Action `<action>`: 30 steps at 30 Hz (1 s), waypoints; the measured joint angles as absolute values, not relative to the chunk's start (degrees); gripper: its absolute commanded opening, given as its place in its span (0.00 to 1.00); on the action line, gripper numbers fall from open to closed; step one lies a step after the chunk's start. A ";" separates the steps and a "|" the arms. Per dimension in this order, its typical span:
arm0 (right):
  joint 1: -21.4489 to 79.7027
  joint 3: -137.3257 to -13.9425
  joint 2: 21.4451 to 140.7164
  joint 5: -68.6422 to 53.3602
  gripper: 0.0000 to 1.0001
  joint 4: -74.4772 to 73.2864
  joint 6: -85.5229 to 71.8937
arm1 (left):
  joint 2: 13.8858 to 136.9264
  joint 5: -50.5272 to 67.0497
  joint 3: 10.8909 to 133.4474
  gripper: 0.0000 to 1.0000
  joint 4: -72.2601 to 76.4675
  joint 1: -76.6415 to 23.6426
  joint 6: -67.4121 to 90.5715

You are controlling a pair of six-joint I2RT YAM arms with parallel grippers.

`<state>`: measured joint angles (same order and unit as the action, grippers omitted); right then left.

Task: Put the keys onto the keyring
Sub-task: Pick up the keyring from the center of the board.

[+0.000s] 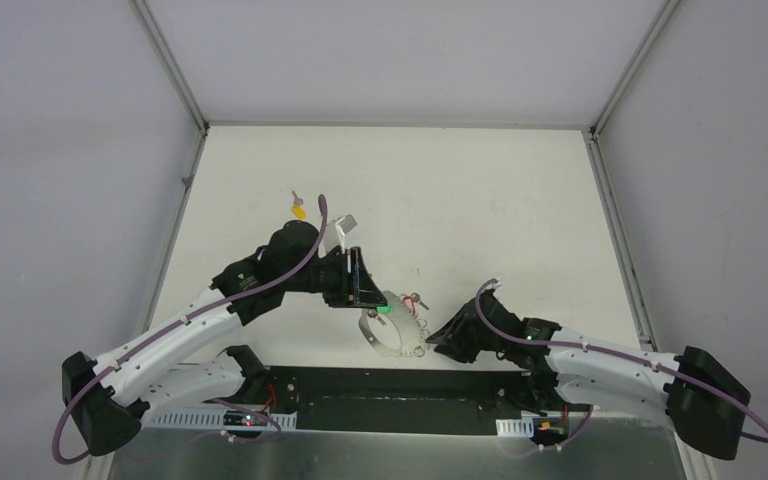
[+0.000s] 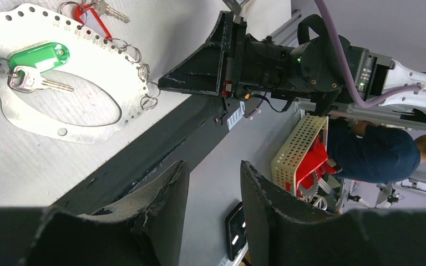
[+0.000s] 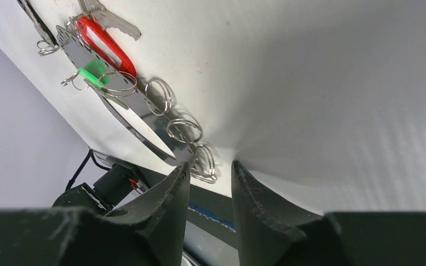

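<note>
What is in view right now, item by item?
keyring: one, silvery holed loop, flat on the table between the hands.
green-tag key: one, lying on the keyring.
red-tag key: one, at the keyring's far rim.
yellow-tag key: one, loose on the table, far left, away from the keyring.
small rings: several, silver, along the keyring's rim.
table: one, white.
person: one, dark blue shirt, background of the left wrist view.
left hand: one, black, open, empty, beside the keyring.
right hand: one, black, open, tips flanking a rim ring.
</note>
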<state>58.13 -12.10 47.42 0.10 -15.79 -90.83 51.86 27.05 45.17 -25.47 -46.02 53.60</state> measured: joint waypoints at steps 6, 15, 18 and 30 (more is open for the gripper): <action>58.22 -14.15 55.33 -2.24 0.16 -10.98 -91.90 | 51.46 26.92 45.04 0.41 -25.69 -46.02 54.04; 58.28 -14.13 51.72 -1.23 0.00 -14.35 -91.85 | 50.43 26.81 44.42 0.41 -26.02 -46.02 54.68; 58.28 -14.50 48.16 0.78 0.00 -17.63 -90.41 | 50.43 26.52 44.40 0.41 -26.41 -46.02 54.63; 58.24 -39.07 53.47 7.29 0.00 -35.79 -65.49 | 50.50 24.01 44.71 0.42 -29.56 -46.02 50.30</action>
